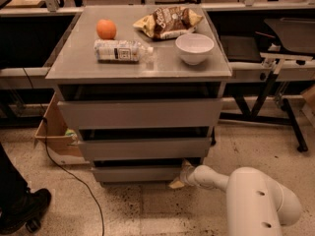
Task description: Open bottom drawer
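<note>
The gripper (pixel 180 176) is low, just above the floor, at the right end of the bottom drawer (pixel 138 173). It touches or nearly touches that corner of the front (which of the two I cannot tell). It is open, but whether it has hold of anything cannot be told from this view. The white arm (pixel 256 200) runs back from it to the lower right.

The bottom drawer stretches leftward from the gripper and is the lowest of the cabinet's three fronts. Only its flat grey front shows, with a dark gap over it. Straight above the gripper is the middle drawer (pixel 142 148), and higher again the top drawer (pixel 140 113).

Well above the gripper, on the cabinet top (pixel 74 65), a white bowl (pixel 195 48) stands almost directly over it. A chip bag (pixel 167 21) lies behind the bowl. Up and to the left lies a bottle (pixel 120 50) on its side, with an orange (pixel 106 29) just beyond it.

Far to the gripper's left, on the floor beside the cabinet, sits a cardboard box (pixel 51 132). A cable (pixel 74 173) runs past it, and a dark shoe (pixel 22 213) is at the corner.
</note>
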Available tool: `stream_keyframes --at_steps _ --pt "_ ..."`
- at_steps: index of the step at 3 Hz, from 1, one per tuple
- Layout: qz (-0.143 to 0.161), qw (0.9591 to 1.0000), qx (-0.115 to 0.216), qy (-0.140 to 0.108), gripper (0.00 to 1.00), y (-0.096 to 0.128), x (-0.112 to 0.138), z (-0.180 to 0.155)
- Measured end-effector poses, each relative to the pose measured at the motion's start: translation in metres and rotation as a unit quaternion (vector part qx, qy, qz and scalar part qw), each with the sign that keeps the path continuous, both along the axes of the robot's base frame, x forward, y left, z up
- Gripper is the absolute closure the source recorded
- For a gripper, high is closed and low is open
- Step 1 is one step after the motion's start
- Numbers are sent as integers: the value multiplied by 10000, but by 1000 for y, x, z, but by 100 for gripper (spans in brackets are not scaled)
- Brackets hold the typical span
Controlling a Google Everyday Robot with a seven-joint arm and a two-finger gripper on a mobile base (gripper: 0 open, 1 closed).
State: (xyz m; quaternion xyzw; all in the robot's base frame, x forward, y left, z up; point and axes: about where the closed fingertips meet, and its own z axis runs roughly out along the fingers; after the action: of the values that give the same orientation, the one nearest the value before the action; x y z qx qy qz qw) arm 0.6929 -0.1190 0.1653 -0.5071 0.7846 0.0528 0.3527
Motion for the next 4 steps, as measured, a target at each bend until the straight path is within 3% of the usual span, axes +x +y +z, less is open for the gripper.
stream_keyframes --at_steps 3,4 --pt "-64 10000 -34 30 91 -8 -1 17" --pt "-64 10000 -34 30 100 -9 0 24"
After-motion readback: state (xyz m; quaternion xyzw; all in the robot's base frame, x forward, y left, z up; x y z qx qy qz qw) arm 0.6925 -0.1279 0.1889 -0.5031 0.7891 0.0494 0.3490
